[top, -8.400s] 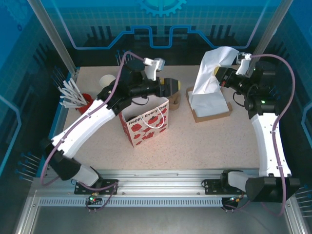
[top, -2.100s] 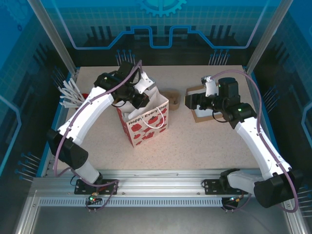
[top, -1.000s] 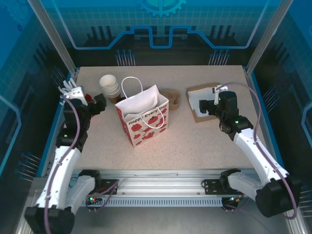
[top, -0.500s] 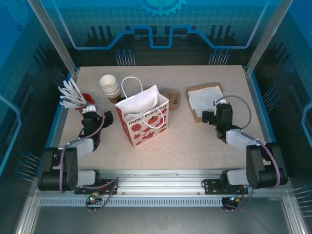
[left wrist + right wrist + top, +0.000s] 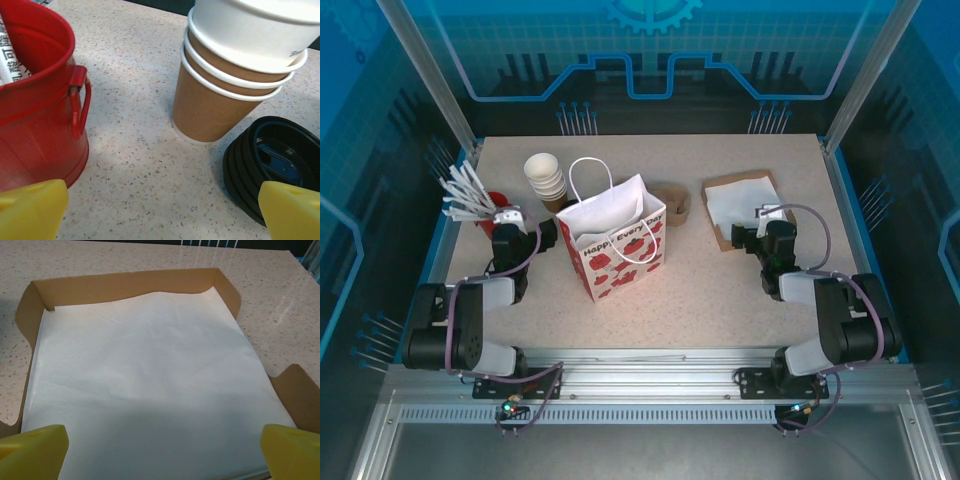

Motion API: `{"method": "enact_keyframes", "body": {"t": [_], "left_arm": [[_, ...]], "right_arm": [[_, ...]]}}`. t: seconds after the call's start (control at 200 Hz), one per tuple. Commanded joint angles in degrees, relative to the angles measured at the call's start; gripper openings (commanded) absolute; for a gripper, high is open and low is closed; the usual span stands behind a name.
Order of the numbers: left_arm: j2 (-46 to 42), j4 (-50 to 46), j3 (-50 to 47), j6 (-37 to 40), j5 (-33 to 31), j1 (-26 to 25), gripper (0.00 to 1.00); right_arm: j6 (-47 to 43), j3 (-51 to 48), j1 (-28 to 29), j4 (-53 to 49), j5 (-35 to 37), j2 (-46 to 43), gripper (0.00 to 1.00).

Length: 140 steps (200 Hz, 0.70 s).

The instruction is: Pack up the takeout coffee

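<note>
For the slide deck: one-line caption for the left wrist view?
Open left gripper facing a red bucket, stacked paper cups and black lids on a speckled table.

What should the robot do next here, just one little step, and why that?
Probably just rest parked: the left gripper and right gripper are both open and empty, both arms are folded low by their bases, and the paper bag stands upright. Its inside is hidden, so that is a guess.
</note>
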Motion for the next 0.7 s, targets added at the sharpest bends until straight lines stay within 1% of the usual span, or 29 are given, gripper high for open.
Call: {"method": "enact_keyframes", "body": {"t": [0.0, 0.23, 0.27, 0.315, 0.335, 0.355, 0.375, 0.425, 0.48, 0.695], "left_arm": [[0.57, 4.02, 0.4, 2.01, 3.68, 0.21, 0.99], [2.1, 6.35, -0.09, 4.35, 6.18, -0.84, 0.99], [4.44, 9.96, -0.95, 4.86, 6.01, -1.32, 0.99], [8.36, 18.34, -2.6, 5.36, 6.06, -1.43, 0.99], [7.42, 17.16, -2.7, 4.92, 5.79, -1.39, 0.99], [6.13, 13.38, -2.19, 4.4, 4.99, -1.45, 0.99], [5.71, 11.8, -1.77, 4.08, 4.25, -1.45, 0.99], [6.61, 13.42, -1.59, 4.51, 4.09, -1.61, 0.99], [6.15, 11.7, -1.19, 4.58, 3.58, -1.78, 0.99], [6.48, 11.9, -0.99, 5.0, 2.35, -2.52, 0.99]], "right_arm": [[-1.22, -0.9, -0.31, 6.33, -1.26, 1.24, 1.0], [-1.53, -0.8, -0.2, 6.74, -1.23, 1.47, 1.0], [-1.49, -0.86, -0.14, 6.75, -1.15, 1.47, 1.0], [-1.49, -0.8, -0.21, 6.66, -1.24, 1.47, 1.0], [-1.49, -0.86, -0.18, 6.67, -1.24, 1.45, 1.0], [-1.49, -0.85, -0.15, 6.7, -1.26, 1.47, 1.0], [-1.53, -0.83, -0.19, 6.66, -1.22, 1.47, 1.0], [-1.5, -0.83, -0.16, 6.67, -1.22, 1.46, 1.0], [-1.5, -0.79, -0.17, 6.73, -1.24, 1.47, 1.0], [-1.56, -0.85, -0.13, 6.75, -1.15, 1.47, 1.0]]}}
